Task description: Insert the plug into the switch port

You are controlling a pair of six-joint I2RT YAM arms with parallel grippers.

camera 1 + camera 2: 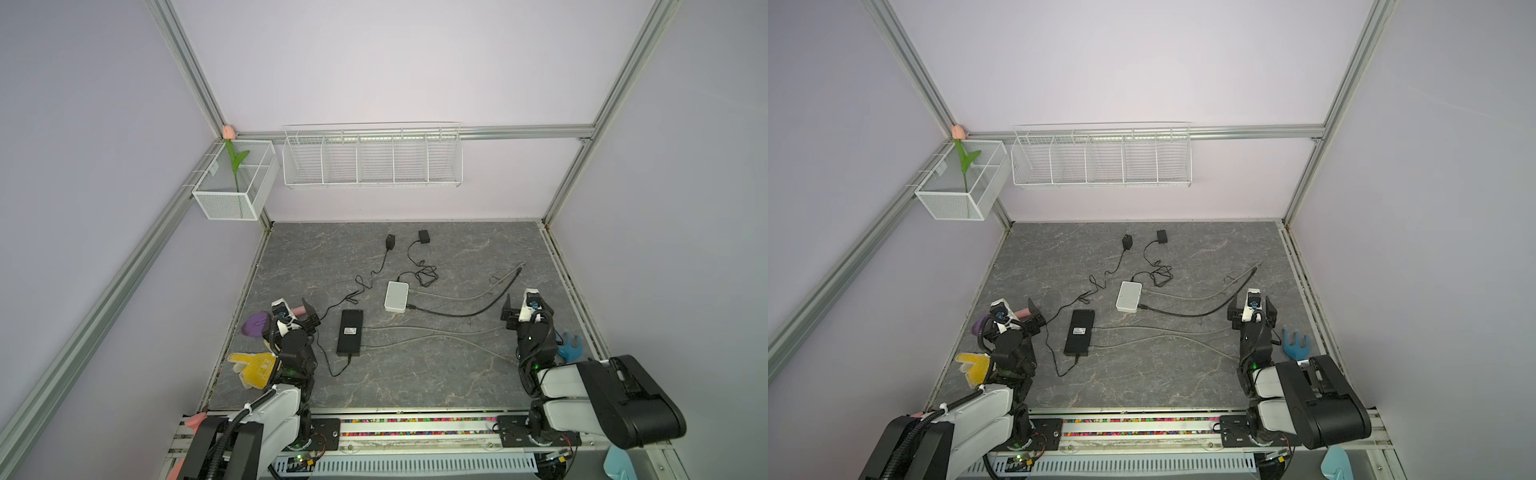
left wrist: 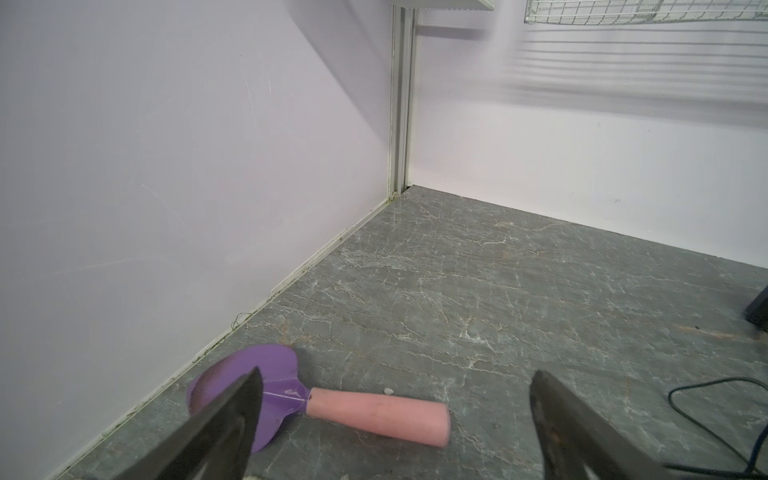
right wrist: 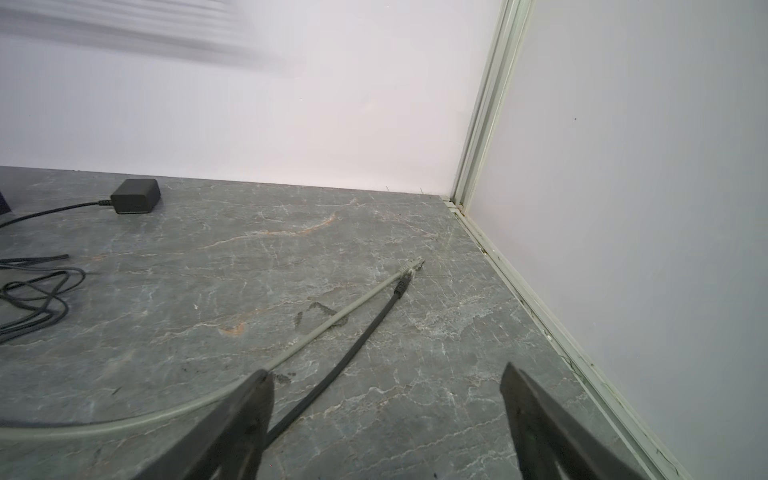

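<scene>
A white switch (image 1: 396,296) lies mid-table and a black switch (image 1: 350,331) lies to its left, in both top views. A grey cable (image 3: 316,332) and a black cable (image 3: 357,340) run from the white switch to the right. Their free ends, a grey plug (image 3: 413,264) and a black plug (image 3: 402,286), lie side by side on the table ahead of my right gripper (image 3: 386,370). That gripper is open and empty, with the black cable passing beside one finger. My left gripper (image 2: 397,374) is open and empty at the table's left, away from both switches. No port shows.
A purple scoop with a pink handle (image 2: 378,417) lies under my left gripper. A yellow glove (image 1: 253,368) sits at the left edge and a blue piece (image 1: 569,347) at the right edge. Two black power adapters (image 1: 390,241) (image 1: 424,236) lie at the back. White wire baskets (image 1: 372,158) hang on the wall.
</scene>
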